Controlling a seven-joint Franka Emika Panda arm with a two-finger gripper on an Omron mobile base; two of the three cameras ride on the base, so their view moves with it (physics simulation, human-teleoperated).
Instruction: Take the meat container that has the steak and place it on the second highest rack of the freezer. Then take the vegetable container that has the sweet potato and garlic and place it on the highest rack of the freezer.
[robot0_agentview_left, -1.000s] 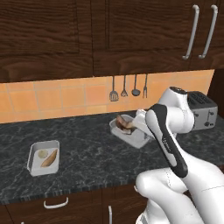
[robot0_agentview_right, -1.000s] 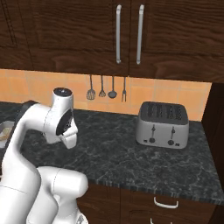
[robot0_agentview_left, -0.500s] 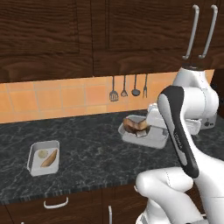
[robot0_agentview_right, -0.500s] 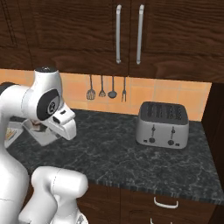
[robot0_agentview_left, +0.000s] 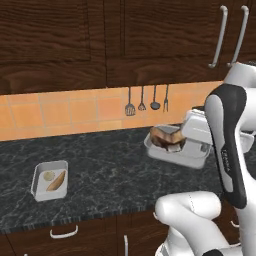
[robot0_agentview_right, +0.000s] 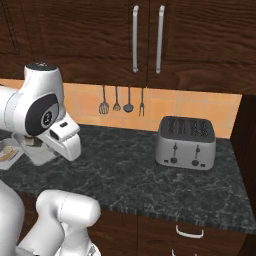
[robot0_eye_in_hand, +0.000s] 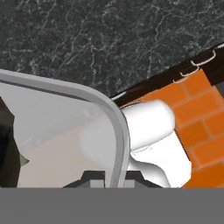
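Two trays — the vegetable tray (robot0_agentview_left: 49, 180) sits flat at the counter's (robot0_agentview_left: 110, 165) left, holding one garlic (robot0_agentview_left: 48, 175) and one sweet potato (robot0_agentview_left: 56, 181) lying diagonally. To the right, the meat tray (robot0_agentview_left: 172, 150) with one steak (robot0_agentview_left: 162, 136) is lifted above the counter, tilted, long axis running left-right. The gripper (robot0_eye_in_hand: 114, 177) is clamped on its rim — the wall passes between the fingertips. One toaster (robot0_agentview_right: 186, 143) stands far right.

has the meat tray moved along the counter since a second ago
Yes. In the left base view the meat tray, held up by the shut gripper, has swung right, from below the hanging utensils to past them, toward the toaster.
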